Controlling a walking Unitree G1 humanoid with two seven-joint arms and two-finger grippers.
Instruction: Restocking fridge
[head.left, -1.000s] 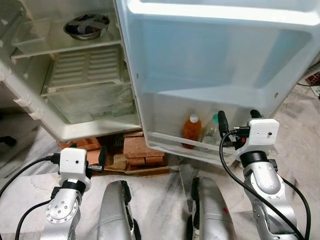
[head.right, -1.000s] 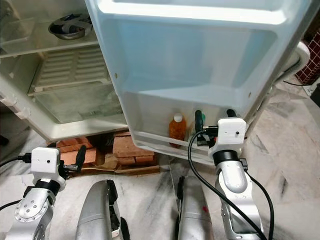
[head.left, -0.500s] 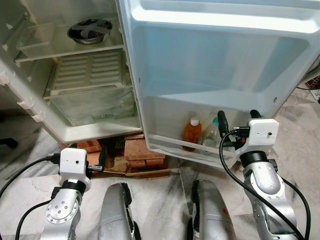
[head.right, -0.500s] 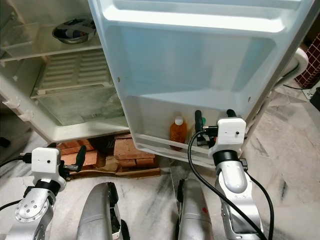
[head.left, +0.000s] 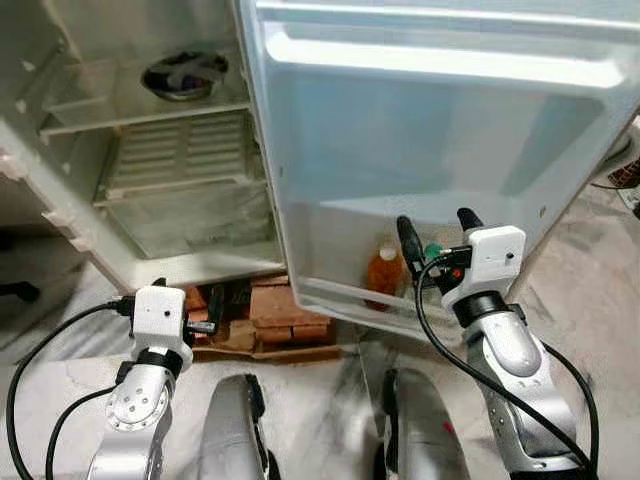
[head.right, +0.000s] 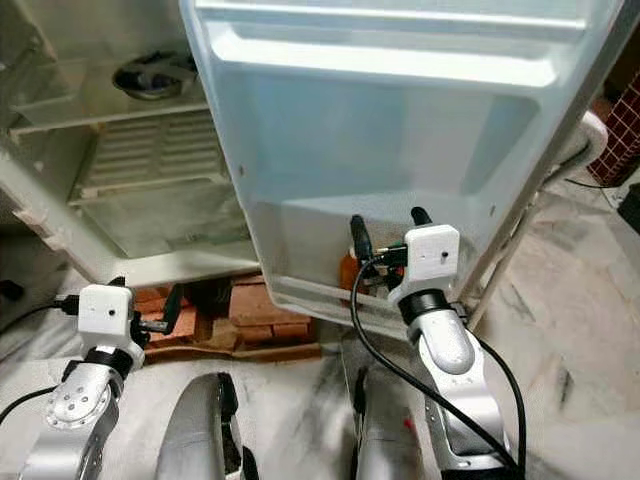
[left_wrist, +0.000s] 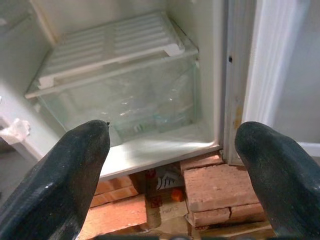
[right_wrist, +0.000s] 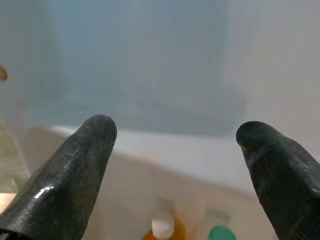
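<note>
- The fridge (head.left: 150, 250) stands wide, its door (head.left: 430, 130) swung out toward the robot.
- The right gripper (right_wrist: 175, 150) is raised in front of the door's lower shelf (head.left: 340, 298), its 2 black fingers (right_wrist: 70, 170) spread wide and holding nothing.
- In that door shelf stand 2 bottles side by side: an orange bottle (head.left: 383, 275) with a white cap, and a clear bottle with a green cap (right_wrist: 221, 233) just to its right.
- The left gripper (left_wrist: 175, 165) hangs low before the fridge's base, fingers (left_wrist: 60, 180) wide apart and empty, facing the clear crisper drawer (left_wrist: 125, 100).
- A metal bowl (head.left: 183, 75) sits on the upper fridge shelf (head.left: 100, 105).
- Red bricks (left_wrist: 220, 187) prop the cabinet on the marble floor (head.left: 330, 400).
</note>
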